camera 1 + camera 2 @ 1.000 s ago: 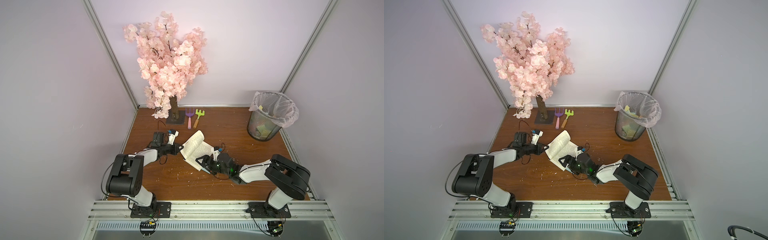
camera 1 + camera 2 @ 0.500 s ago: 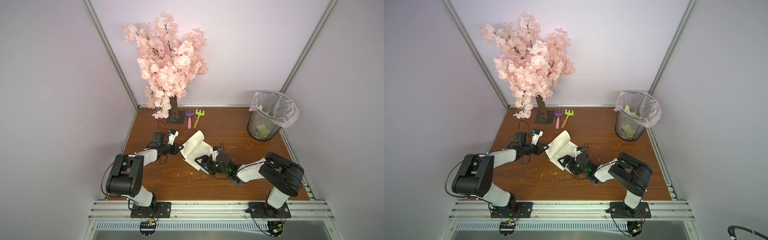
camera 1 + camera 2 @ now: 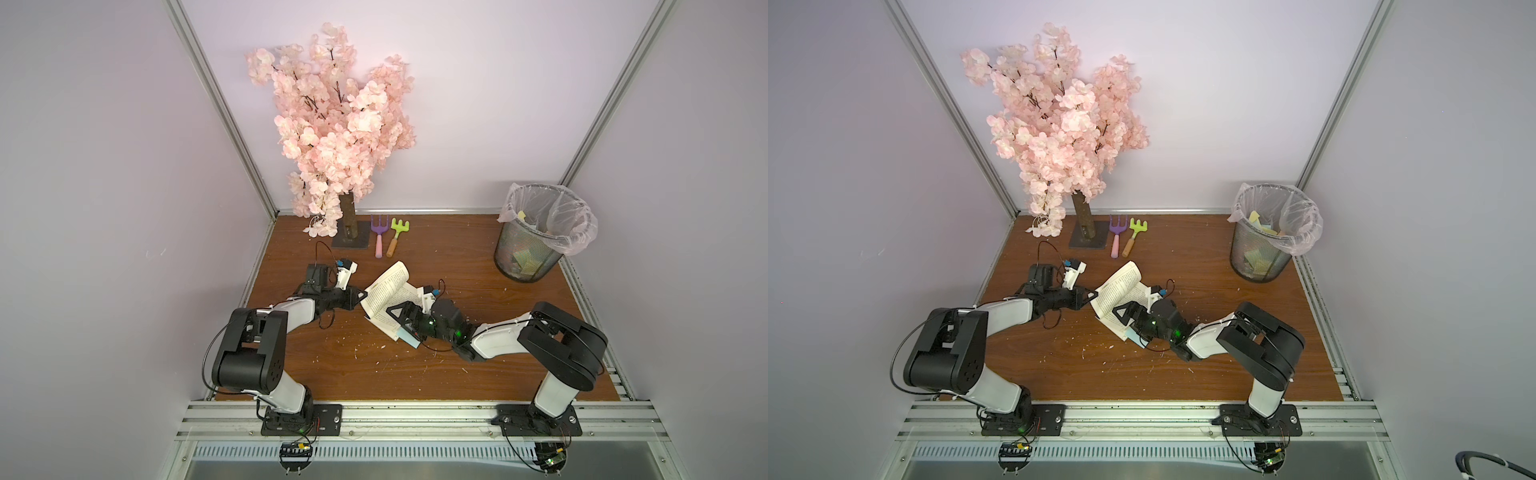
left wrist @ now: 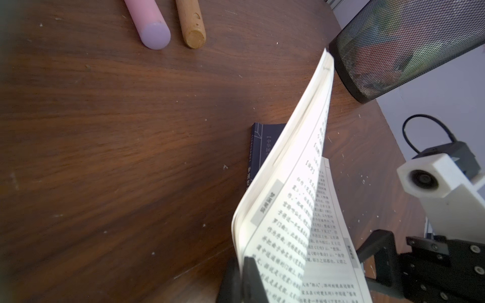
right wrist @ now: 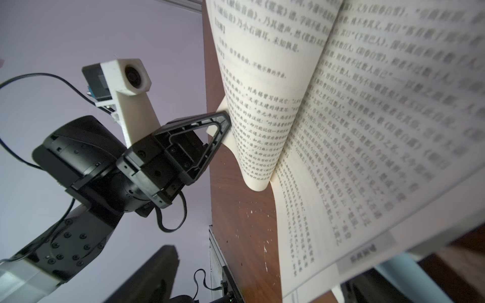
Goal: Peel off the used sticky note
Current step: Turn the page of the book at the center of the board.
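Page-holding step: my left gripper (image 3: 362, 296) pinches the book's (image 3: 384, 291) lifted leaves; my right gripper (image 3: 401, 323) gapes over the blue sticky note (image 3: 410, 340) at the book's five o'clock. Next, I judge: nip its free edge.

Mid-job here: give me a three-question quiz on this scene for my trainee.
1. True or false: the left gripper is shut on the book's lifted pages.
2. Where do the discarded notes lie? A) in the mesh bin B) beside the purple rake C) under the tree
3. Which gripper is nearest the blue sticky note?
Key: 1 true; 2 A; 3 the right gripper.
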Robot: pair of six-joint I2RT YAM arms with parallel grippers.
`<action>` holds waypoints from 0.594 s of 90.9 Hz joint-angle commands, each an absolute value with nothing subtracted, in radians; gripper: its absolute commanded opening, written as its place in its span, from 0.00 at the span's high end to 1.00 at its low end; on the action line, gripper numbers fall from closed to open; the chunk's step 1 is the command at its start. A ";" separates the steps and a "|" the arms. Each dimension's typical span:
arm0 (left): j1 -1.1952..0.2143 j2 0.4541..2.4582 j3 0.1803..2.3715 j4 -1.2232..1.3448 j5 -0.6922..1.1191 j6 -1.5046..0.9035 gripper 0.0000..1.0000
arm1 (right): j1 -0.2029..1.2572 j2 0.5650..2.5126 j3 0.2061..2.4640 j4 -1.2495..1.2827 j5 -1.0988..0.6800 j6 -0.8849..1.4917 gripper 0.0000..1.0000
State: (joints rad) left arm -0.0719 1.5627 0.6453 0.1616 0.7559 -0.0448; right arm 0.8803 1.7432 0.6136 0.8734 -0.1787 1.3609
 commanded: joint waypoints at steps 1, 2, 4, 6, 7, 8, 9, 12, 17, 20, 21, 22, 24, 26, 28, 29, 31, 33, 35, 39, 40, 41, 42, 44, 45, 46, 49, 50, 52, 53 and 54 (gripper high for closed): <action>-0.060 1.579 0.662 0.121 0.766 -0.031 0.99 | 0.862 1.753 0.650 0.891 -0.194 1.350 0.06; -0.060 1.578 0.662 0.123 0.767 -0.031 0.99 | 0.860 1.756 0.650 0.890 -0.195 1.348 0.05; -0.061 1.577 0.661 0.123 0.767 -0.031 0.99 | 0.857 1.760 0.656 0.889 -0.198 1.345 0.05; -0.061 1.576 0.661 0.124 0.768 -0.030 0.99 | 0.852 1.768 0.658 0.888 -0.202 1.345 0.05; -0.061 1.576 0.661 0.125 0.767 -0.029 0.99 | 0.849 1.769 0.660 0.889 -0.204 1.343 0.05; -0.060 1.575 0.661 0.125 0.768 -0.029 0.99 | 0.847 1.773 0.661 0.889 -0.205 1.344 0.05; -0.061 1.574 0.660 0.126 0.768 -0.030 0.99 | 0.845 1.776 0.662 0.891 -0.206 1.343 0.05; -0.061 1.569 0.659 0.127 0.768 -0.027 0.99 | 0.841 1.783 0.664 0.896 -0.209 1.343 0.04; -0.060 1.564 0.656 0.128 0.770 -0.025 0.99 | 0.831 1.796 0.664 0.906 -0.210 1.342 0.03; -0.061 1.561 0.655 0.128 0.772 -0.023 0.99 | 0.824 1.803 0.664 0.912 -0.211 1.340 0.03; -0.061 1.560 0.656 0.128 0.773 -0.022 0.99 | 0.820 1.805 0.664 0.913 -0.211 1.340 0.03; -0.060 1.559 0.656 0.128 0.774 -0.021 0.99 | 0.816 1.807 0.664 0.915 -0.211 1.340 0.02; -0.061 1.558 0.656 0.127 0.776 -0.020 0.99 | 0.810 1.809 0.665 0.922 -0.213 1.339 0.02; -0.060 1.556 0.658 0.125 0.779 -0.019 0.99 | 0.802 1.813 0.668 0.928 -0.215 1.336 0.02; -0.061 1.556 0.659 0.122 0.781 -0.017 0.99 | 0.795 1.817 0.673 0.933 -0.219 1.332 0.02; -0.061 1.556 0.660 0.121 0.782 -0.016 0.99 | 0.792 1.819 0.676 0.933 -0.222 1.330 0.02; -0.063 1.554 0.662 0.117 0.785 -0.012 0.99 | 0.783 1.822 0.683 0.932 -0.225 1.326 0.01; -0.065 1.554 0.663 0.112 0.786 -0.009 0.99 | 0.776 1.824 0.692 0.926 -0.230 1.321 0.01; -0.068 1.553 0.665 0.108 0.788 -0.004 0.99 | 0.770 1.826 0.701 0.919 -0.233 1.316 0.01; -0.075 1.546 0.667 0.101 0.787 0.003 0.99 | 0.755 1.831 0.724 0.903 -0.240 1.303 0.01; -0.077 1.544 0.667 0.099 0.787 0.005 0.99 | 0.752 1.832 0.730 0.899 -0.242 1.300 0.01; -0.078 1.542 0.667 0.098 0.786 0.007 0.99 | 0.750 1.833 0.736 0.893 -0.245 1.296 0.01; -0.081 1.541 0.667 0.097 0.787 0.009 0.99 | 0.747 1.834 0.742 0.889 -0.247 1.293 0.01; -0.086 1.538 0.668 0.095 0.784 0.013 0.99 | 0.741 1.835 0.757 0.878 -0.251 1.286 0.01; -0.088 1.537 0.668 0.093 0.784 0.015 0.99 | 0.740 1.836 0.764 0.874 -0.253 1.283 0.01; -0.091 1.534 0.667 0.092 0.783 0.018 0.99 | 0.737 1.837 0.770 0.870 -0.255 1.278 0.01; -0.101 1.528 0.669 0.085 0.780 0.028 0.99 | 0.730 1.839 0.791 0.851 -0.261 1.267 0.01; -0.105 1.527 0.670 0.082 0.777 0.031 0.99 | 0.728 1.840 0.797 0.846 -0.263 1.264 0.01; -0.113 1.522 0.672 0.077 0.773 0.038 0.99 | 0.722 1.841 0.817 0.824 -0.267 1.254 0.01; -0.117 1.520 0.672 0.075 0.769 0.043 0.99 | 0.719 1.842 0.824 0.818 -0.268 1.251 0.01; -0.122 1.518 0.673 0.073 0.767 0.046 0.99 | 0.718 1.842 0.829 0.813 -0.270 1.248 0.01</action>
State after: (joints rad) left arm -0.0845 1.5482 0.6521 0.1379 0.7712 -0.0082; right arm 0.7372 1.8488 0.7525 0.8490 -0.2337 1.3132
